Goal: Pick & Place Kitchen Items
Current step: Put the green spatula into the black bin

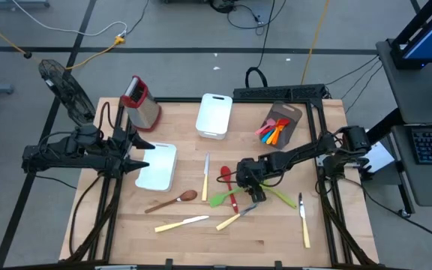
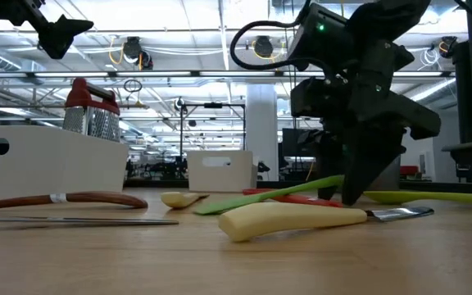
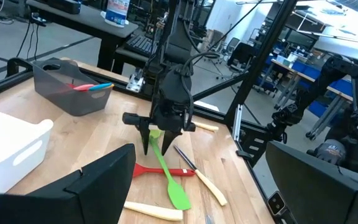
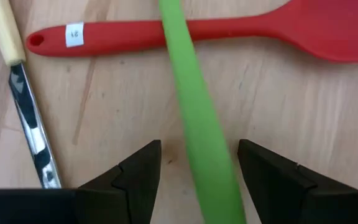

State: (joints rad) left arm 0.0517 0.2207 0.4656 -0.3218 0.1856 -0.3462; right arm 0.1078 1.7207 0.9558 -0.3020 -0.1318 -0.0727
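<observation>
A green spatula (image 4: 197, 124) lies on the table, its handle crossing over the handle of a red spatula (image 4: 229, 34). My right gripper (image 4: 199, 180) points steeply down over the green handle. It is open, one finger on each side of the handle with a gap to both. The low view shows its fingertips (image 2: 359, 192) close to the table. A cream-handled knife (image 4: 27, 118) lies just beside it. My left gripper (image 1: 137, 154) waits open above the table's left side, holding nothing.
More cream-handled knives (image 1: 180, 223) (image 1: 205, 176) (image 1: 304, 217) and a wooden spoon (image 1: 172, 201) lie scattered near the front. Two white tubs (image 1: 214, 114) (image 1: 158, 166), a red-topped grater (image 1: 141, 101) and a brown holder (image 1: 280, 124) with coloured utensils stand farther back.
</observation>
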